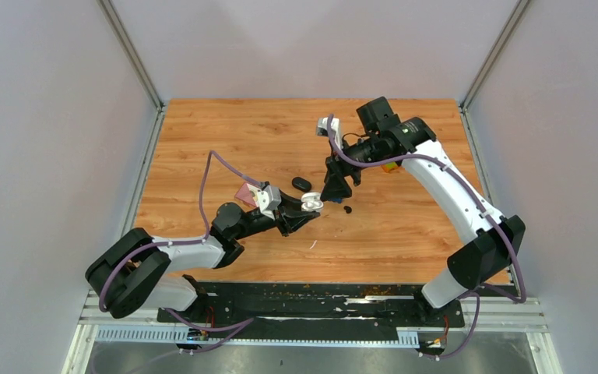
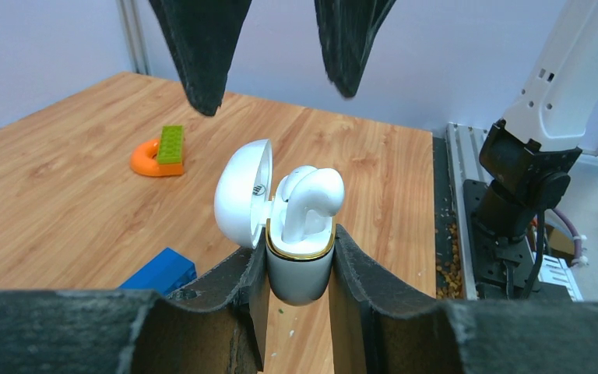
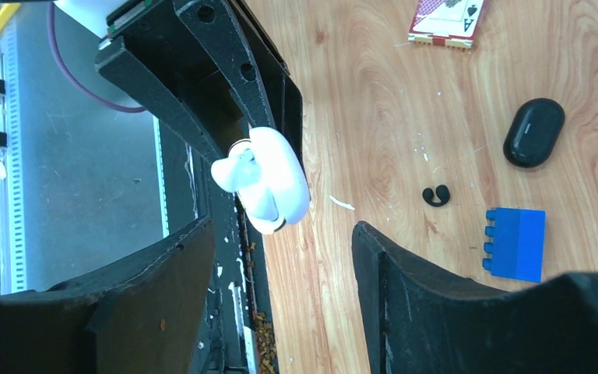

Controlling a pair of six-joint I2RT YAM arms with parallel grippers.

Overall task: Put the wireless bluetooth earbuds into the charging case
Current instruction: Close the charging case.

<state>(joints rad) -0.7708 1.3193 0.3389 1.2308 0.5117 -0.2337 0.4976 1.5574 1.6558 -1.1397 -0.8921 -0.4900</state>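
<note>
Glossy white rounded charging case, lid gaping, earbuds sitting inside; left fingers clamping it, right fingers hovering spread above.

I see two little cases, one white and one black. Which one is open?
The white case, clamped in the left gripper: its lid is swung back, with white earbuds showing inside. The black case lies shut on the table.
</note>
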